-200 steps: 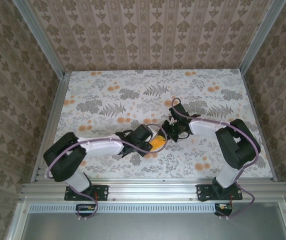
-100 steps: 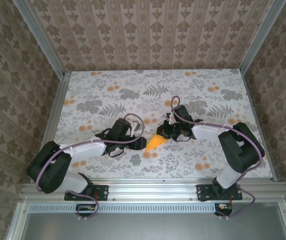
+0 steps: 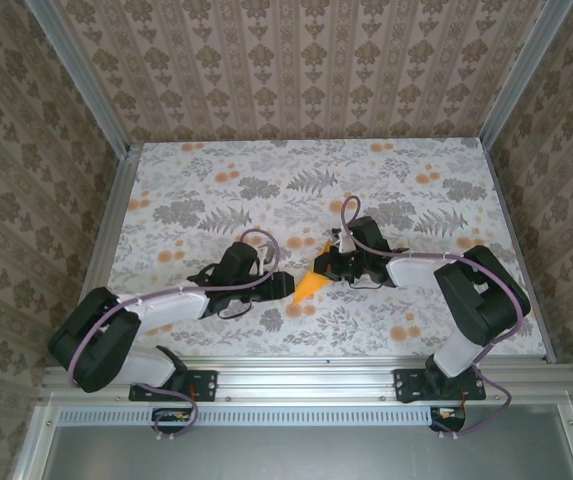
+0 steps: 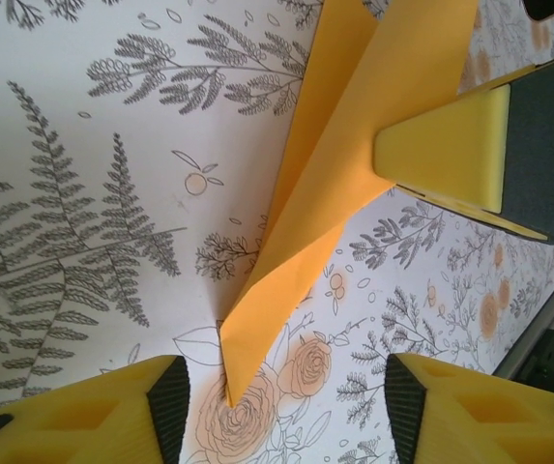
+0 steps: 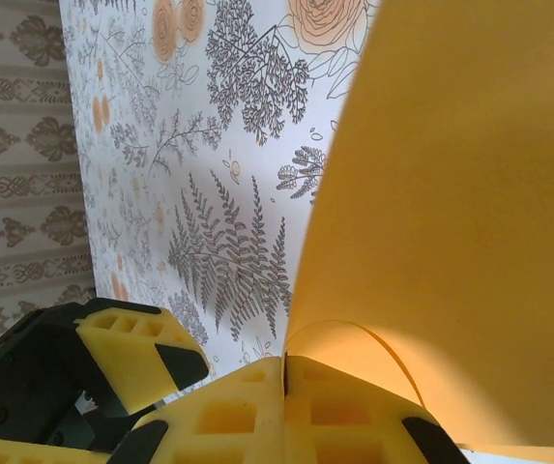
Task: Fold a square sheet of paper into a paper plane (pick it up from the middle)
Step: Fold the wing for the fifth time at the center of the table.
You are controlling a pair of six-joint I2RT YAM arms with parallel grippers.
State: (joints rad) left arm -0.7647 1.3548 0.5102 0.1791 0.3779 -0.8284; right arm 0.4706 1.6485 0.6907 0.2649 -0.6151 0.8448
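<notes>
One paper plane [image 4: 354, 145] runs diagonally across the surface [image 3: 216, 190], its nose toward the spread left gripper [image 4: 281, 396] and its wide tail pinched by the right gripper [image 5: 284, 387].

The paper plane [image 4: 354, 116] was thin, matt orange paper, smooth-faced, with sharp, clean creases. The table [image 3: 216, 190] cover was a smooth, matt printed sheet. On the right gripper [image 5: 284, 372] and the left gripper [image 4: 284, 396], the finger pads [image 5: 228, 416] were matt yellow moulded plastic with recessed cells, backed in black. The frame rails [image 3: 306, 378] were brushed metal. The arm shells [image 3: 181, 298] were smooth white plastic.
</notes>
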